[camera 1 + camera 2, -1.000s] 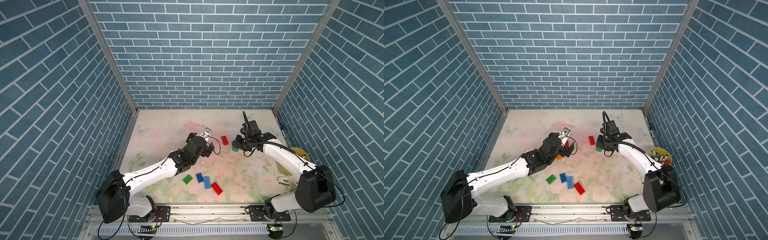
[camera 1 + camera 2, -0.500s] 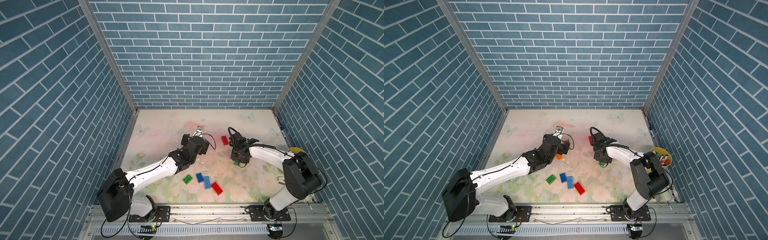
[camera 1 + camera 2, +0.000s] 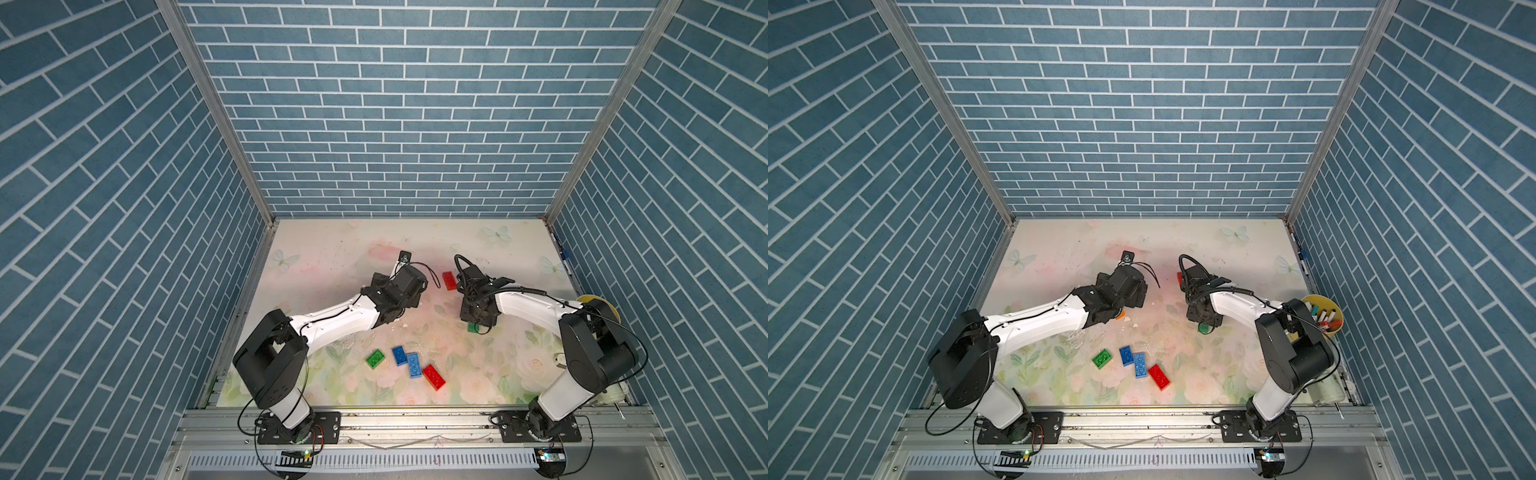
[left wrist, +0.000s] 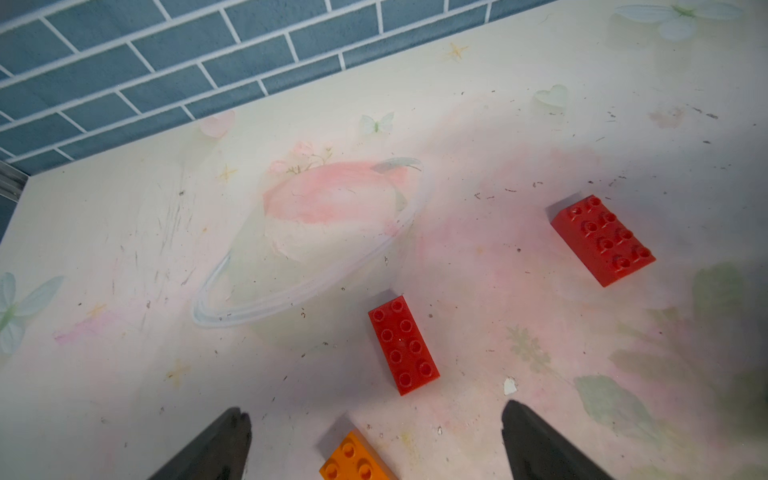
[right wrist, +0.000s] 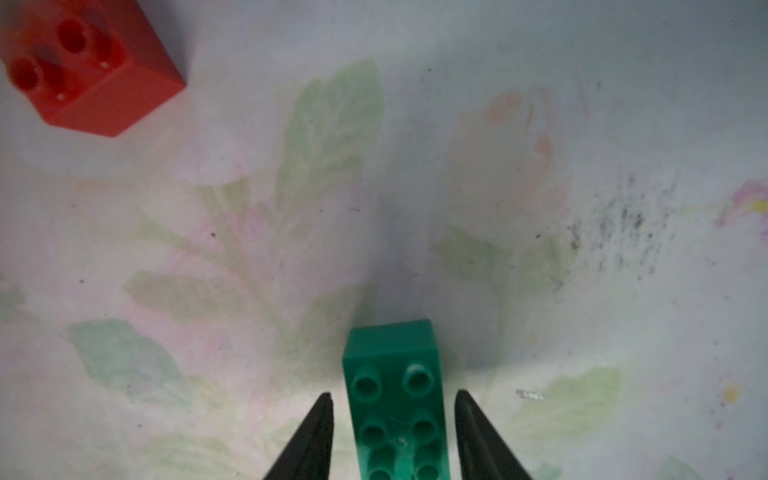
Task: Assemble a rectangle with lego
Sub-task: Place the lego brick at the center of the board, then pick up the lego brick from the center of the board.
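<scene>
Across both top views, the left arm reaches low and forward from its base at the front rail, wrist bent down over the middle of the bench; the right arm folds inward, its wrist tipped down above a green brick. A far red brick lies just beside the right wrist. Near the front edge sit a second green brick, two blue bricks touching, and a front red brick just beside them. Blue brick-pattern walls close in three sides; the bench wears a pale floral print, scuffed. In a top view a yellow cup of marker pens stands at the right edge, and an orange brick peeps from under the left wrist

From the left wrist, the left pincer stands wide apart, gripping nothing, the orange brick on the bench inside its span; a middle red brick, hidden from above, lies just ahead

From the right wrist, the right pincer straddles the green brick lying flat on the bench, studs up, a sliver of gap each side, so apart and not clamped
</scene>
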`<state>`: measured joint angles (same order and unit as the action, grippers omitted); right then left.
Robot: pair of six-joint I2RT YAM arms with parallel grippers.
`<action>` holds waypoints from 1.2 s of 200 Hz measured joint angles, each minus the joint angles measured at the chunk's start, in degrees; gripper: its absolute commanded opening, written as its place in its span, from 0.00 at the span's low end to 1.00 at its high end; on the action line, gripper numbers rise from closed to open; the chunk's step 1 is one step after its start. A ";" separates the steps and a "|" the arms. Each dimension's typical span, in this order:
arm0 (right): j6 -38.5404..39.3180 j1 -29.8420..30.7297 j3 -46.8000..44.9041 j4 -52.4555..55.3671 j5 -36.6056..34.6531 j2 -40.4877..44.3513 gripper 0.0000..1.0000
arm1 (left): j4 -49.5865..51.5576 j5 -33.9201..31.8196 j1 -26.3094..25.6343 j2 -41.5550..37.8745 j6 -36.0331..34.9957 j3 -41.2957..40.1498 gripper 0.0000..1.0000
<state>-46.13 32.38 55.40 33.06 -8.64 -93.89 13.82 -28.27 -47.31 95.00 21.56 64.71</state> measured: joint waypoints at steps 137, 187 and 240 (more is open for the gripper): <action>33.14 -2.36 9.40 11.54 7.04 6.43 0.66 | 1.55 5.99 2.16 -2.32 -0.04 -0.02 1.00; 47.08 -2.12 17.59 15.78 9.49 7.85 0.67 | -1.62 7.43 4.07 -5.84 2.21 -2.34 0.95; 48.92 -2.03 23.19 13.07 10.47 7.10 0.67 | 5.33 4.70 5.90 12.22 8.59 13.14 0.82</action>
<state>2.79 30.35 78.59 46.13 1.83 -86.78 19.16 -23.57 -41.41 107.22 30.15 77.84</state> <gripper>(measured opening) 0.669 0.835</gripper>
